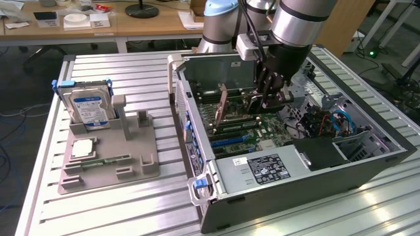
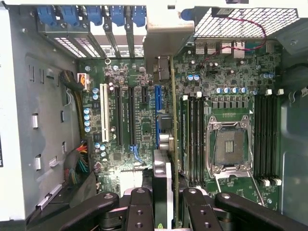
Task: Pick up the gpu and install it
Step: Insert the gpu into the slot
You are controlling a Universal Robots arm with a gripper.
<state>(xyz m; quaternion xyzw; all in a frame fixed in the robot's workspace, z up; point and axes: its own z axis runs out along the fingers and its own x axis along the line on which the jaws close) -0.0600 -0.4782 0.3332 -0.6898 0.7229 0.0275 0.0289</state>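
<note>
The exterior view is showing the claw [image 1: 274, 104] reaching down into the open computer case [image 1: 288, 187], which is lying on its side on the slatted bench [image 1: 131, 211] in the middle of the frame, presumably so the motherboard [image 2: 125, 120] is facing up and a card can be lowered straight in. The claw is clamping the gpu [image 1: 244, 103] between its fingers, gripping the thin card across its faces so that its connector edge is pointing down at the board. In the wrist view the gpu [image 2: 163, 166] is appearing edge-on between the two black fingers [image 2: 139, 207], its green board and dark cooler running toward the rear wall with the blue clips [image 2: 96, 14], where its bracket end is lying; this alignment is likely letting the bracket meet the rear opening. The card is sitting just beside the long blue slot [image 2: 157, 108], between it and the memory slots next to the processor socket [image 2: 230, 147]; whether its edge is touching a slot cannot be told. At the exterior view's left, the hard drive [image 1: 88, 110] is standing upright in a grey holder tray [image 1: 131, 157], well apart from the case.
</note>
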